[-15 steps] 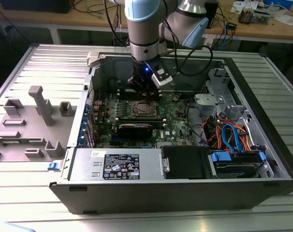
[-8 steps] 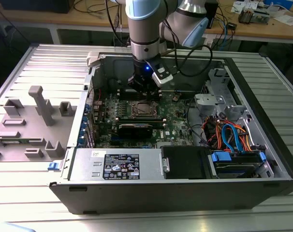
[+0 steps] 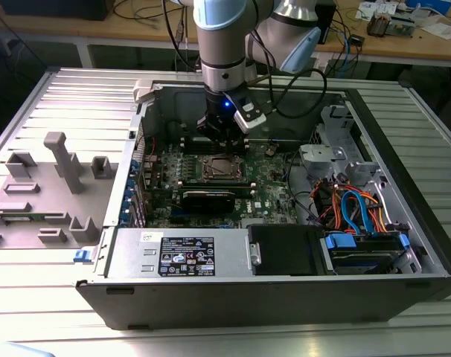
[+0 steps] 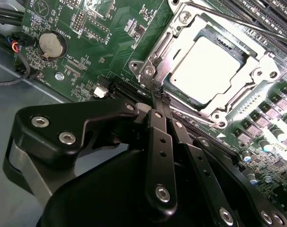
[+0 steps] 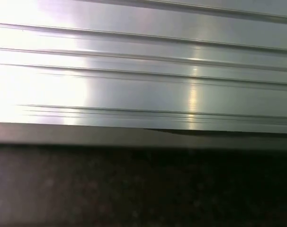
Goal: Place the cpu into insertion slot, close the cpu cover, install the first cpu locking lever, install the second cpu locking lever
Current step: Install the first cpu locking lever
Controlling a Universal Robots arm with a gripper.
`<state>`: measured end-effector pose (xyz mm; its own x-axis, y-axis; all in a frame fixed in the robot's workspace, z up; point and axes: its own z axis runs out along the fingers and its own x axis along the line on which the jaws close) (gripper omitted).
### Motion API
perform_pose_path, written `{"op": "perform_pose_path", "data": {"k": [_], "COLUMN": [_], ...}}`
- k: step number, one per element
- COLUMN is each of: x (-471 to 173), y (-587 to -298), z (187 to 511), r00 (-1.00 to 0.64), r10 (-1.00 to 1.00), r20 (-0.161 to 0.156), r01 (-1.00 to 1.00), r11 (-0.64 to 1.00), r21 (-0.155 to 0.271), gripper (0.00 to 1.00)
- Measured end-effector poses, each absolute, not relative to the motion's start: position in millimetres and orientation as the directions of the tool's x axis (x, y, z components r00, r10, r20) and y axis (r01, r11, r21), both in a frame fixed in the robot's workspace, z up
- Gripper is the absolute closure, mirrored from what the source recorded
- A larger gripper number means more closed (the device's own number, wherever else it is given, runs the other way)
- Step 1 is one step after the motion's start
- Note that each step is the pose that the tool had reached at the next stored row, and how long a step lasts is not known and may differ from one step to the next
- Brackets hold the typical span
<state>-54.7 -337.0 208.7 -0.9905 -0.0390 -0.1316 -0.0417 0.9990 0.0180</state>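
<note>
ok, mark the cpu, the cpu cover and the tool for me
cpu (image 4: pixel 210 66): second wrist view, middle of its silvery top.
cpu cover (image 4: pixel 176 42): second wrist view, on a side bar of the metal frame beside the chip.
tool (image 4: pixel 161 98): second wrist view, midway between its fingertips.

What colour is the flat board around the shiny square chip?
The circuit board is green, clearest in the second wrist view.

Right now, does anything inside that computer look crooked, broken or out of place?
Nothing stands out. In the second wrist view the cpu lies flat and square in the window of the cpu cover, which sits level around it. The pincer, tips closed, is at the cover's corner. No damage shows.
</note>
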Motion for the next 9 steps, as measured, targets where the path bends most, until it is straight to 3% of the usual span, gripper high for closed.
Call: {"op": "perform_pose_path", "data": {"k": [9], "x": [-54.6], "y": [-337.2], "z": [208.7], "r00": [-0.991], "r10": [-0.035], "r20": [-0.133], "r01": [-0.042], "r11": [0.998], "r21": [0.051], "gripper": [0.89]}}
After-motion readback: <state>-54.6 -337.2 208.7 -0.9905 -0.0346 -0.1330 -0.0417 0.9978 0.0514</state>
